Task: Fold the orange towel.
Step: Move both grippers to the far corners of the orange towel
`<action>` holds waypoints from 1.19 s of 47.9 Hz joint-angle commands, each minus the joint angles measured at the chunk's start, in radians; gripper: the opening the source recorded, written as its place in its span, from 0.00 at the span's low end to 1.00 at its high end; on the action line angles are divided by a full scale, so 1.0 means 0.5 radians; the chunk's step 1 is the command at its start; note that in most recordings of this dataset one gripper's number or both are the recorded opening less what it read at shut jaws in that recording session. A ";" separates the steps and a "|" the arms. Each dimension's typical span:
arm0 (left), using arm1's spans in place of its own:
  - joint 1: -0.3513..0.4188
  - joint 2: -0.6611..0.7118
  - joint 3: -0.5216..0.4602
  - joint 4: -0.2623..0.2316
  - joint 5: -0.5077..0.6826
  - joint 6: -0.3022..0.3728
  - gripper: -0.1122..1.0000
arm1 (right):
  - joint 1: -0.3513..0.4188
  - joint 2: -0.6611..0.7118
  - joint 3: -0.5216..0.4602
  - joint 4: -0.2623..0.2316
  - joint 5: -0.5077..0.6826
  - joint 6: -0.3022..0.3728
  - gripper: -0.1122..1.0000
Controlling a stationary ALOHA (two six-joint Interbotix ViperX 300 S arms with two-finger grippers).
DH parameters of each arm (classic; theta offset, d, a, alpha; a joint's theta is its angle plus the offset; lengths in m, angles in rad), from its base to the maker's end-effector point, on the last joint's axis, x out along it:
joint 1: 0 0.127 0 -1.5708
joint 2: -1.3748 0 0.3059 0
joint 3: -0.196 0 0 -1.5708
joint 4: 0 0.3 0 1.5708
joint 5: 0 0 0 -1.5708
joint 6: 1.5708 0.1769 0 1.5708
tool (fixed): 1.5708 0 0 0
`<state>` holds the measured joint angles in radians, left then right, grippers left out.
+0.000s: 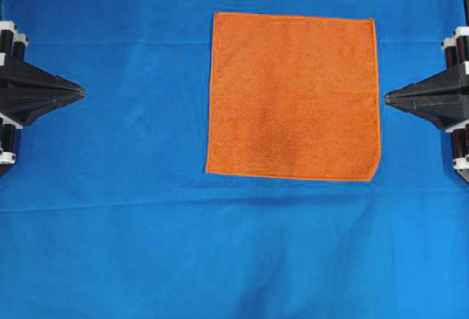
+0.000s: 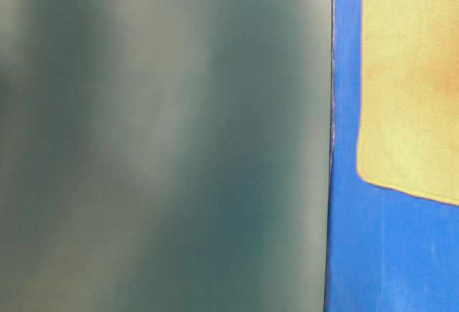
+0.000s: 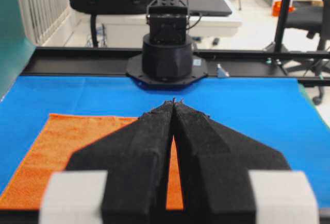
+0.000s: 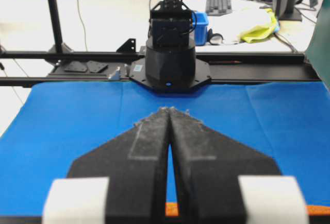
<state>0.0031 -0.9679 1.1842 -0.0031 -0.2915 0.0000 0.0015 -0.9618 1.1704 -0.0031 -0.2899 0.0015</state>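
Lying flat and unfolded on the blue cloth that covers the bench, the orange towel sits toward the far edge, right of centre, its near right corner clipped. The left gripper waits at the left edge, well apart from the towel, jaws pressed together and empty. The right gripper points in from the right edge, just beside the towel's hem, jaws likewise closed on nothing.
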 commanded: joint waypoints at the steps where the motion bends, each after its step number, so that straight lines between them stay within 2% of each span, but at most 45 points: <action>1: 0.003 0.040 -0.077 -0.037 0.018 0.006 0.10 | -0.021 0.012 -0.046 0.009 -0.012 0.006 0.10; 8: 0.018 0.144 -0.129 -0.037 0.025 0.021 0.10 | -0.098 0.009 -0.110 0.012 0.196 0.018 0.10; 14: 0.083 0.371 -0.227 -0.040 0.018 0.009 0.10 | -0.215 0.000 -0.147 0.025 0.387 0.043 0.10; 22: 0.322 0.715 -0.341 -0.046 -0.043 -0.021 0.10 | -0.485 0.012 -0.135 0.031 0.558 0.126 0.10; 31: 0.546 1.120 -0.537 -0.046 -0.043 -0.040 0.12 | -0.908 0.172 -0.101 0.031 0.687 0.202 0.10; 35: 0.623 1.295 -0.620 -0.046 -0.052 -0.040 0.24 | -1.071 0.291 -0.086 0.031 0.693 0.221 0.11; 40: 0.687 1.552 -0.742 -0.052 -0.055 -0.040 0.52 | -1.218 0.476 -0.064 0.031 0.678 0.221 0.13; 42: 0.709 1.644 -0.788 -0.052 -0.055 -0.043 0.64 | -1.276 0.577 -0.067 0.031 0.660 0.221 0.19; 47: 0.764 1.865 -0.899 -0.052 -0.061 -0.043 0.88 | -1.362 0.770 -0.067 0.025 0.586 0.221 0.49; 49: 0.782 1.945 -0.942 -0.052 -0.071 -0.043 0.91 | -1.390 0.847 -0.067 0.018 0.543 0.218 0.58; 51: 0.801 2.022 -0.982 -0.052 -0.083 -0.043 0.91 | -1.411 0.923 -0.067 0.009 0.500 0.218 0.64; 57: 0.862 2.227 -1.092 -0.052 -0.138 -0.043 0.90 | -1.466 1.163 -0.067 -0.003 0.353 0.215 0.61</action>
<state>0.4157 0.1166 0.6826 -0.0276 -0.3359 -0.0215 -0.7179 -0.4326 1.1474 -0.0015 -0.0706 0.1104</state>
